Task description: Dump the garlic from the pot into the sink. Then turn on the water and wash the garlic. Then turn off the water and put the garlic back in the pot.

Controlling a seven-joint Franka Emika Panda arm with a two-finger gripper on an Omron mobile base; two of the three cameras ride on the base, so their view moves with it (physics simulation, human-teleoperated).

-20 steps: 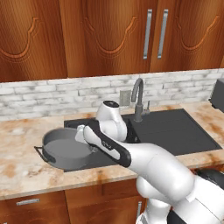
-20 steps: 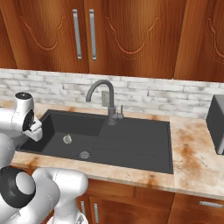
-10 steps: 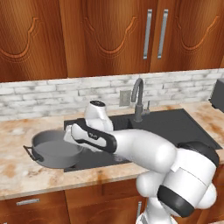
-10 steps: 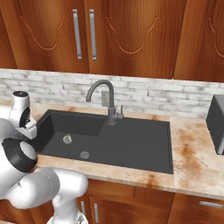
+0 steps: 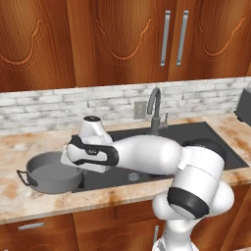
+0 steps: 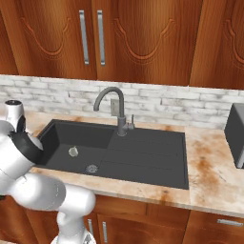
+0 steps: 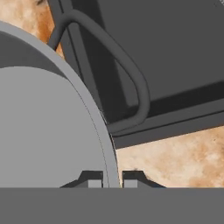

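Tool (image 7: 112,176) is pinched narrow on the rim of the pot (image 5: 51,171): in the hand view one fingertip stands inside the wall and the other outside, with the rim running up between them. That edge grip looks chosen so the pot can be carried and set down flat, its mouth free.

Going by size, the sink (image 6: 143,157) lies just beside the tool, across the pot's rim, its dark basin deep enough to keep things from rolling off. The pot is held above the desk (image 5: 14,147) at the sink's edge, one loop handle (image 7: 131,74) reaching over that edge. Smallest, the garlic (image 6: 73,151) sits well apart from the tool on the basin floor near the drain (image 6: 91,168), so dumping appears done.
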